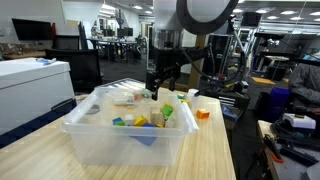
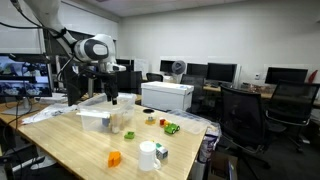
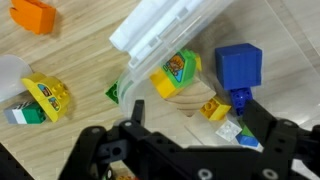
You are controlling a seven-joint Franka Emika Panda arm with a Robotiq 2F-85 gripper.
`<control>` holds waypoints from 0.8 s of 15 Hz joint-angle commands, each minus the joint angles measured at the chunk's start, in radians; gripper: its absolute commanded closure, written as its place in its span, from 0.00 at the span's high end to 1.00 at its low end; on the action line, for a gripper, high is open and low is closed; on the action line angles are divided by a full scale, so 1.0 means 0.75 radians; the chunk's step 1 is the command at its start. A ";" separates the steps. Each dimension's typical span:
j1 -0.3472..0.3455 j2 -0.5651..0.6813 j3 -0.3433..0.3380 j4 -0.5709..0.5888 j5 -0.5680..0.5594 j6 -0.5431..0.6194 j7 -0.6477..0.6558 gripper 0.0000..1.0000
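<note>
In the wrist view my gripper (image 3: 190, 108) stands open well above the wooden table, over the corner of a clear plastic bin (image 3: 160, 30). A small yellow brick (image 3: 214, 108) shows between the fingers, close to the right one. A white, blue and green piece (image 3: 246, 134) shows next to that right finger (image 3: 262, 118). A blue block (image 3: 238, 65) sits just beyond it. A yellow and green brick (image 3: 175, 72) shows through the bin's corner. In both exterior views the gripper (image 1: 161, 82) (image 2: 112, 98) hangs above the bin (image 1: 100, 135) (image 2: 98, 120).
An orange block (image 3: 33, 15) and a yellow and green brick (image 3: 45, 97) lie to the left in the wrist view. The bin holds several coloured toys (image 1: 150, 120). A white cup (image 2: 148, 155), an orange block (image 2: 114, 158) and a green toy (image 2: 172, 127) lie on the table (image 2: 70, 150). Office chairs (image 2: 245, 110) stand around.
</note>
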 commanded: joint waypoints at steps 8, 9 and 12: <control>-0.130 -0.116 -0.116 0.037 0.165 -0.028 -0.036 1.00; -0.143 -0.111 -0.128 0.050 0.181 -0.029 -0.038 1.00; -0.188 -0.097 -0.166 0.091 0.225 -0.036 -0.035 1.00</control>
